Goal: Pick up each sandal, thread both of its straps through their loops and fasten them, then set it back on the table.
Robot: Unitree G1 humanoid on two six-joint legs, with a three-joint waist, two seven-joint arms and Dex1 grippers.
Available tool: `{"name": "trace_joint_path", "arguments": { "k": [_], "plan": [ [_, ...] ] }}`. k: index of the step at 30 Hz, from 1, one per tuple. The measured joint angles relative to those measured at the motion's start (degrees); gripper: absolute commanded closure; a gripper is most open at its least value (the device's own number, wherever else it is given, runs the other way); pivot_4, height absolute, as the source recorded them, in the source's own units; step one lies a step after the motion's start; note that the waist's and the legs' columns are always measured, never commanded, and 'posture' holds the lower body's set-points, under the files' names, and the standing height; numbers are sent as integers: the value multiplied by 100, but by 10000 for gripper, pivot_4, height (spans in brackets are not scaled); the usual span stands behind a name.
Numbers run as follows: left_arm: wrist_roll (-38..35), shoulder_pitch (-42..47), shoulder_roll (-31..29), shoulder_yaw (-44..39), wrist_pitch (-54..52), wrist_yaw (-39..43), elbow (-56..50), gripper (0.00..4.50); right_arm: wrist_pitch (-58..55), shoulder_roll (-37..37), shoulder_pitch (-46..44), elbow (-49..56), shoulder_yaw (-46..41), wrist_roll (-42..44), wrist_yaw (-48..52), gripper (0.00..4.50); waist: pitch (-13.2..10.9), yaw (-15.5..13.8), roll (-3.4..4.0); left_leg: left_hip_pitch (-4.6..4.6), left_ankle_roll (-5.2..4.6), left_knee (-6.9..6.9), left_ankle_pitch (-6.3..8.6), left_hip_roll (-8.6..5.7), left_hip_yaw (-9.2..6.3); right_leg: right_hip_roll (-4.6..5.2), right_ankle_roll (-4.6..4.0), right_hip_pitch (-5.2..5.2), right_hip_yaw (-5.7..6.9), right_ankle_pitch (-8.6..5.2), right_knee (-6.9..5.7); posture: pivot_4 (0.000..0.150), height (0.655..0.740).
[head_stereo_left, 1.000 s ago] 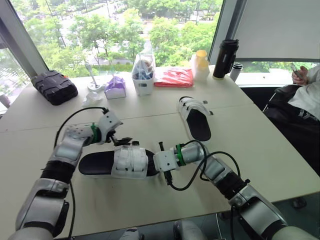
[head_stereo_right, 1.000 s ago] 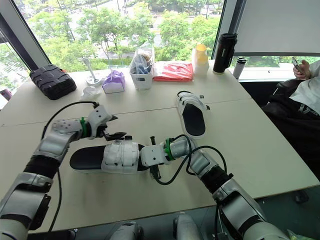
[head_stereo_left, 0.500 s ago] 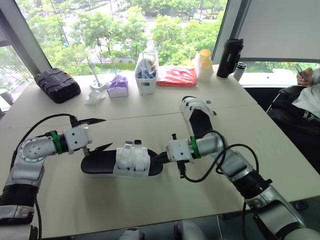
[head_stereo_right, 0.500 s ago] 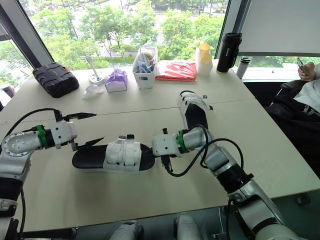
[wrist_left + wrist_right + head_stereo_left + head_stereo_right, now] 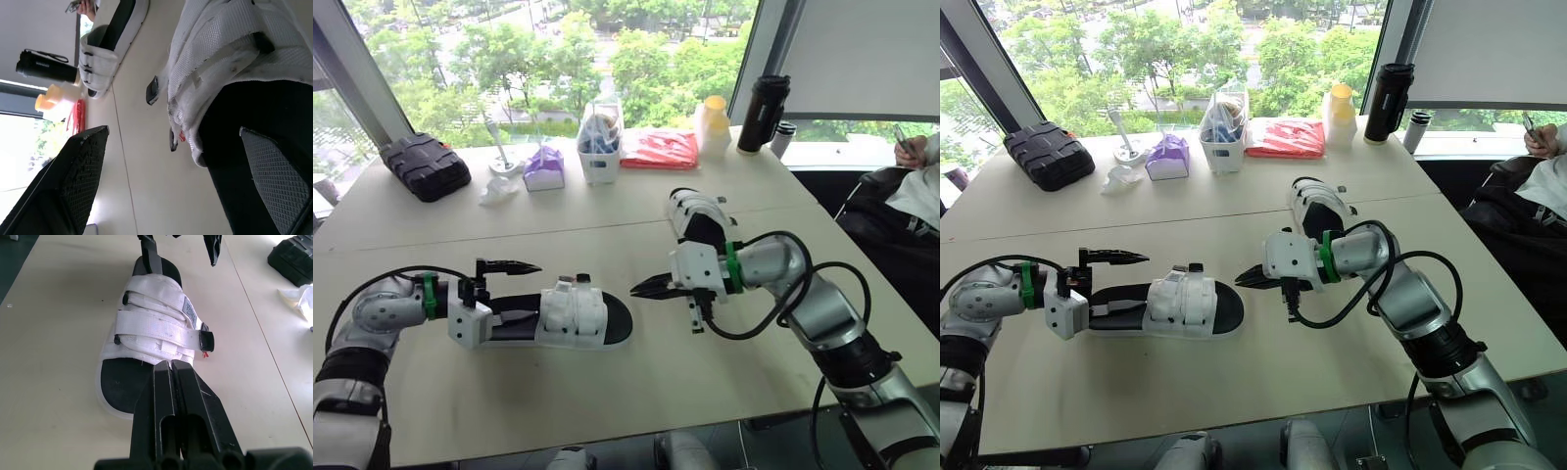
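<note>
- Fingers on the left arm [image 5: 509, 265] are standing wide apart at the left end of the near sandal [image 5: 573, 313], clamping nothing.
- In the left wrist view, one of these fingers is lying over the sandal's black footbed. The other is hanging over bare desk [image 5: 607, 392] just past the sandal's far edge.
- Whether the finger over the footbed is touching it, I cannot tell.
- Fingers on the right arm [image 5: 651, 286] are pressing together into one closed point, holding nothing.
- Their tip is aiming toward the robot's left, at the right end of the near sandal, and appears just clear of it.
- The near sandal is lying flat on the desk between the two arms, sole down.
- Its long axis is running across the desk from left to right.
- Its white straps [image 5: 156, 325] are lying across the footbed nearer the right end. The longer bare stretch of footbed is pointing toward the left arm.
- A black strap tip [image 5: 206, 339] is sticking out at the sandal's far edge.
- The far sandal [image 5: 697, 211] is resting on the desk behind the right arm, well apart from the near one.
- Its long axis is running away from the robot toward the window, with the white strapped end farthest away.
- The right arm is partly hiding its near end.
</note>
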State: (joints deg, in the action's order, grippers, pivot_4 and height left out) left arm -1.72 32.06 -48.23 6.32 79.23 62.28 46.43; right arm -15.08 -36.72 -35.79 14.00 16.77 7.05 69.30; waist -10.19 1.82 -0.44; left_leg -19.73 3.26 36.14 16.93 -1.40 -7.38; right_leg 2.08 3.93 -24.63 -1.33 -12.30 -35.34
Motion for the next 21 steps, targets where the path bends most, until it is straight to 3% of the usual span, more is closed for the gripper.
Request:
{"name": "trace_joint_path", "arguments": {
  "k": [7, 17, 19, 21],
  "plan": [
    [572, 674, 378, 515, 700, -471, 723, 527, 90, -246, -31, -36, -24, -136, -130, 45000, -1, -15, -2, -3, -1, 3, 0, -1, 0, 0, 3, 0, 1, 1, 0, 1500, 7400],
    [2133, 1268, 819, 854, 1249, -1446, 1219, 527, 136, -346, -72, -98, -48, -169, -199, 45000, -2, 12, -3, -3, -2, 3, 1, 0, 1, -3, 5, 0, 0, 3, -1, 1500, 7400],
    [2436, 1296, 816, 877, 1257, -1762, 1152, 5503, 137, -412, -71, -98, -48, -176, -205, 45000, -2, 16, -3, -3, -2, 3, 1, 0, 0, -3, 5, 0, 0, 3, -1, 1500, 7400],
    [2794, 1306, 802, 996, 1255, -2150, 946, 13990, 137, -436, -69, -97, -48, -176, -218, 45000, -2, 17, -3, -3, -2, 3, 1, 0, 0, -3, 6, 0, 0, 3, -2, 1500, 7400]
  ]
}}
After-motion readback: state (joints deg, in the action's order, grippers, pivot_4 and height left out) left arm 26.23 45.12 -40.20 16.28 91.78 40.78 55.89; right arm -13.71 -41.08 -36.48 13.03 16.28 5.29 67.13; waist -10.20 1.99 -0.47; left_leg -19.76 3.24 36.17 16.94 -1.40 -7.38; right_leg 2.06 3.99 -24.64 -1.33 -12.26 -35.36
